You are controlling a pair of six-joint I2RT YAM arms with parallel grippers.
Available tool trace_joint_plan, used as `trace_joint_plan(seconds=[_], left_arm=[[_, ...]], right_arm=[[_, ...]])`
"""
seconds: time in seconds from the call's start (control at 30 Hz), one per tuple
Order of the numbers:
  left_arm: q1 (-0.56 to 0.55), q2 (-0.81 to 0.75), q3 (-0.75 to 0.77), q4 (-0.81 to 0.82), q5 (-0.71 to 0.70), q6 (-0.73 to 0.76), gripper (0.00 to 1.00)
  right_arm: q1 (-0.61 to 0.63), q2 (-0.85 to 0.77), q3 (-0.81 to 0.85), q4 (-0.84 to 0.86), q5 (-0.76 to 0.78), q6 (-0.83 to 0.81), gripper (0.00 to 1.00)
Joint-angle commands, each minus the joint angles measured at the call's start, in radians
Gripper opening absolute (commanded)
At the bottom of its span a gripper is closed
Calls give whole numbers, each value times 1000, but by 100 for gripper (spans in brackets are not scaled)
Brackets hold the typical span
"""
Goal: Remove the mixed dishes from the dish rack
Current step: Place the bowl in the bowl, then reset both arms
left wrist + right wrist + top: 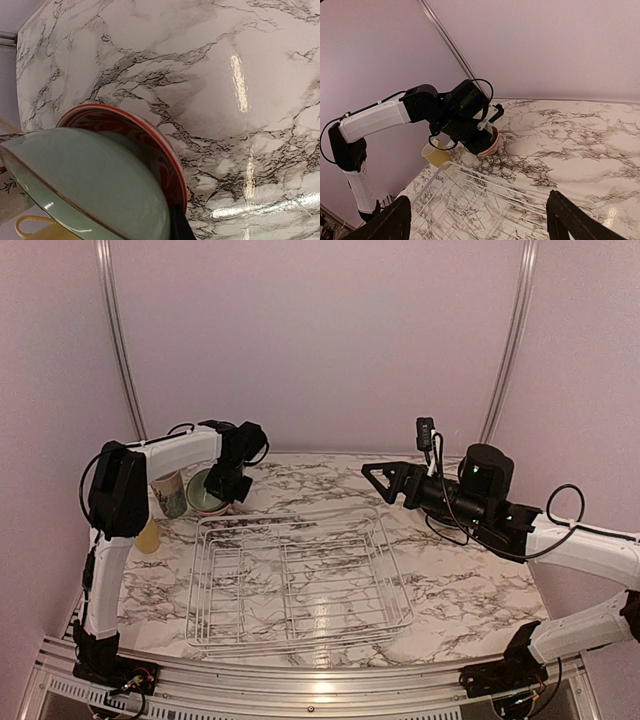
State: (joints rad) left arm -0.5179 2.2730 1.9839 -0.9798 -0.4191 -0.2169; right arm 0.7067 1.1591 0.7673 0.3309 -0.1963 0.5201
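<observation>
Pale green bowl is leaning in a red-rimmed dish beyond the far-left corner of the dish rack, right under the left gripper, which seems to be pinching its rim. The right gripper is hovering spread, well apart. The top view is showing the rack bare; the left wrist view is showing just 1 finger.

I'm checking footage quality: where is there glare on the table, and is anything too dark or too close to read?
Left wrist: bright glare streaks on the table; the bowl looms close, hiding much. Right wrist: the fingers are black silhouettes, no detail. Top: even light, rack wires clear.
</observation>
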Motion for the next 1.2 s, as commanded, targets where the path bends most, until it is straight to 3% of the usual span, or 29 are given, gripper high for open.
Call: trace_joint_plan(seconds=[0.0,0.2,0.37,0.53,0.73,0.97,1.07,1.1,1.17], left_arm=[[6,16,54,-34,-21,8,6],[7,15,89,-46,-38,16,21],[7,-16,154,-90,-68,14,28],[7,-140,203,-85,6,4,50],[7,-357,183,-12,84,1,69],[7,-741,-148,344,169,7,80],[7,-938,-352,586,182,10,88],[7,-1003,-423,663,188,9,96],[7,-1126,-553,793,173,7,99]], right_arm=[[2,-16,4,-13,6,-9,90],[2,-15,17,-31,12,-21,90],[2,-18,58,-94,38,-56,90],[2,-27,124,-250,144,-148,91],[1,-68,219,-453,370,-251,96],[1,-165,306,-589,585,-350,99],[1,-219,342,-625,645,-382,98],[1,-238,351,-631,658,-395,99],[1,-273,362,-635,675,-422,99]])
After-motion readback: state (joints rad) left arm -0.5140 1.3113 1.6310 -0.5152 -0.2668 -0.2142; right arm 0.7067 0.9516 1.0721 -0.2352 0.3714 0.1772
